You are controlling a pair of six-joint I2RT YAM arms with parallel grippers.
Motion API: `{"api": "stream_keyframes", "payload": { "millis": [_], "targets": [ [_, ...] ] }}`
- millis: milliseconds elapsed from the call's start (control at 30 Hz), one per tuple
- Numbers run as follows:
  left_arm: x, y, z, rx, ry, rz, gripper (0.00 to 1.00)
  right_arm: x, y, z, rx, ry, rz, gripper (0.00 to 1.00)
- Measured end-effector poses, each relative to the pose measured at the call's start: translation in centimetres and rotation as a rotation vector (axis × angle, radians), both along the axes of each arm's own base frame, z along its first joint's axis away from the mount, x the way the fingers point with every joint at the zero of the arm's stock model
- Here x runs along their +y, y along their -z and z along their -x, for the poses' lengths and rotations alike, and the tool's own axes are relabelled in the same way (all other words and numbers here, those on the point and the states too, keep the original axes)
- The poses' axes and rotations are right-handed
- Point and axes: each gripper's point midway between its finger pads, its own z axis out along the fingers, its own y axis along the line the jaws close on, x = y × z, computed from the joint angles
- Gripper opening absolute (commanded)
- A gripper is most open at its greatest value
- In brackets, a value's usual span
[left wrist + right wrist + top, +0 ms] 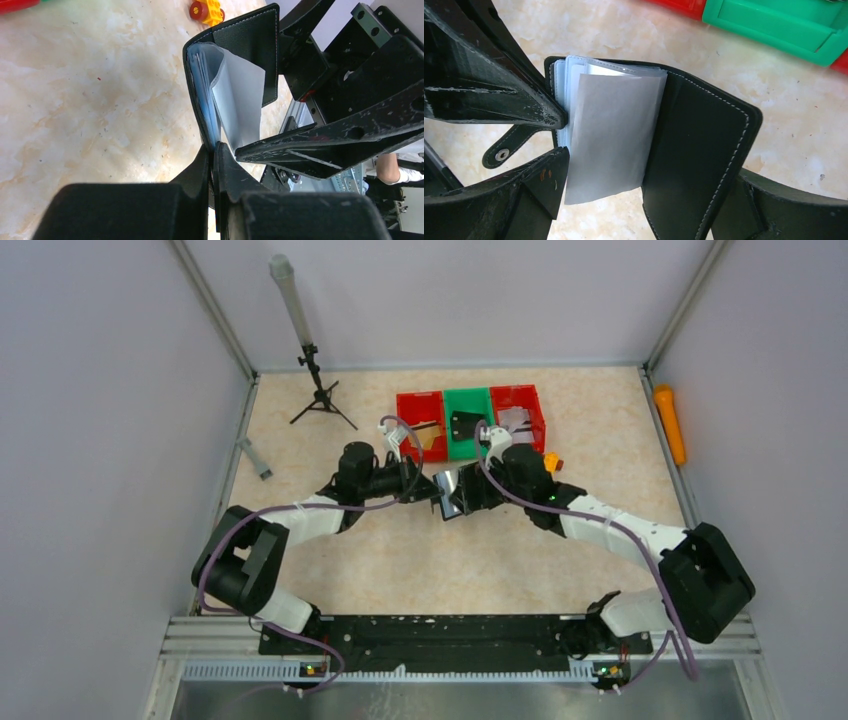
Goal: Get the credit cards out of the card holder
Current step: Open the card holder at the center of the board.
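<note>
We see a pale marbled table (400, 560) with the left arm (300, 520) and the right arm (610, 525) reaching inward until they meet near its middle. Behind them stands a row of bins (468, 392), green between two red, and at the far left a tripod (320, 390). An orange tube (670, 425) lies along the right edge. The holder (704, 150) hangs between the two arms, lifted off the table just in front of the bins and opened like a book. The left pincer (214, 150) is closed down narrow on one edge of the holder, its fingers nearly together with the black cover and the sleeve stack pinched between them. The right pincer (654, 165) stands wide, one finger (539, 185) touching the edge of the loose pages and the other lying along the outer side of the stitched black cover. So the open half of the holder spans the gap between its fingers. Inside we see a stack of clear sleeves (624, 70) with a bluish tint and a pale grey sheet (609, 135) folded out over them; we cannot tell whether cards sit in the sleeves. The tab (511, 145), with its snap, sticks out to the side below the left pincer's finger. A small yellow and red brick (207, 9) lies on the table beyond the holder.
</note>
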Motion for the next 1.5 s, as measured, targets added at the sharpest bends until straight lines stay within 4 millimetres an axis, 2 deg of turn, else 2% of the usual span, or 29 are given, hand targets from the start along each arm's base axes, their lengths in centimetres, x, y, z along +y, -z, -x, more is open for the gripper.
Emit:
{"api": "stream_keyframes", "payload": {
  "millis": [200, 400, 567, 767, 1033, 1133, 1300, 1367, 1500],
  "targets": [
    [0.1, 0.2, -0.3, 0.003, -0.013, -0.015, 0.00, -0.2, 1.2, -0.4, -0.012, 0.022, 0.061, 0.96],
    [0.2, 0.4, -0.5, -0.006, -0.020, -0.029, 0.00, -2.6, 1.6, -2.1, -0.052, 0.160, 0.145, 0.93],
    [0.3, 0.5, -0.5, 0.004, -0.026, -0.038, 0.00, -4.1, 0.8, -2.7, -0.095, 0.245, 0.158, 0.92],
    [0.3, 0.5, -0.6, 0.005, -0.026, -0.042, 0.00, -5.3, -0.4, -3.2, -0.114, 0.294, 0.113, 0.79],
    [0.3, 0.7, -0.5, 0.009, -0.024, -0.047, 0.00, -6.1, 0.5, -3.6, -0.039, 0.278, 0.008, 0.51],
    [0.3, 0.7, -0.5, 0.007, -0.024, -0.047, 0.00, -5.1, 0.5, -2.9, -0.011, 0.216, -0.050, 0.30],
    [0.3, 0.7, -0.5, 0.007, -0.023, -0.047, 0.01, -3.4, -0.7, -2.3, 0.002, 0.126, -0.141, 0.02],
    [0.3, 0.6, -0.5, 0.004, -0.022, -0.045, 0.09, -3.1, -1.1, -2.1, 0.004, 0.100, -0.174, 0.00],
    [0.1, 0.3, -0.5, 0.000, -0.016, -0.032, 0.39, -2.9, -1.2, -1.9, 0.019, 0.078, -0.220, 0.00]
  ]
}}
